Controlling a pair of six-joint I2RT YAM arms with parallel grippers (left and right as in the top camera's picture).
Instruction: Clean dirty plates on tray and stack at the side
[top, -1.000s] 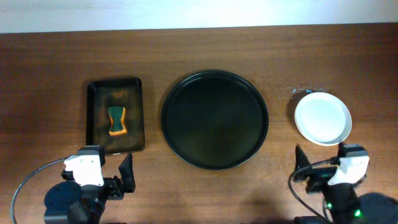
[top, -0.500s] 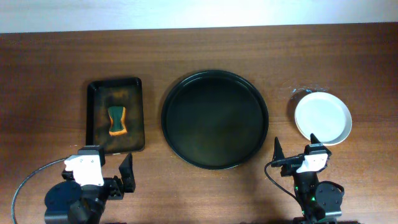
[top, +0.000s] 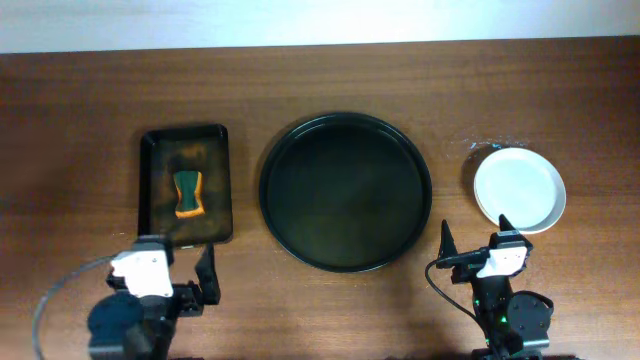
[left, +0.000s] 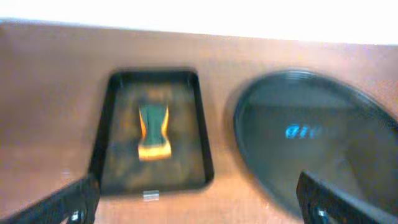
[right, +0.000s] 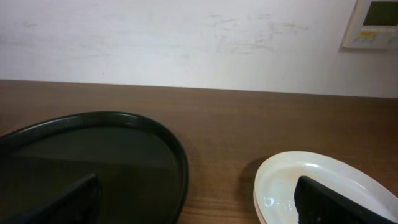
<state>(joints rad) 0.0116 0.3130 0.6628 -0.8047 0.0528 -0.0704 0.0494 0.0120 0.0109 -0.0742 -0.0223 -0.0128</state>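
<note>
The round black tray (top: 345, 190) lies mid-table with nothing on it; it also shows in the left wrist view (left: 311, 130) and the right wrist view (right: 93, 155). The plates (top: 519, 189) sit stacked to the tray's right, plain white with no sauce showing; the right wrist view (right: 311, 183) shows them low on the right. My left gripper (top: 172, 265) is open and empty near the front edge, below the small tray; its view (left: 199, 205) is blurred. My right gripper (top: 475, 236) is open and empty, just in front of the plates (right: 196, 202).
A small rectangular dark tray (top: 186, 186) stands left of the round tray and holds a green-and-orange sponge (top: 187, 193), also seen in the left wrist view (left: 153, 130). A white wall runs behind the table's far edge.
The right arm swung left and drew in to sit in front of the plates, then held still. The left arm has just shifted slightly back and right.
</note>
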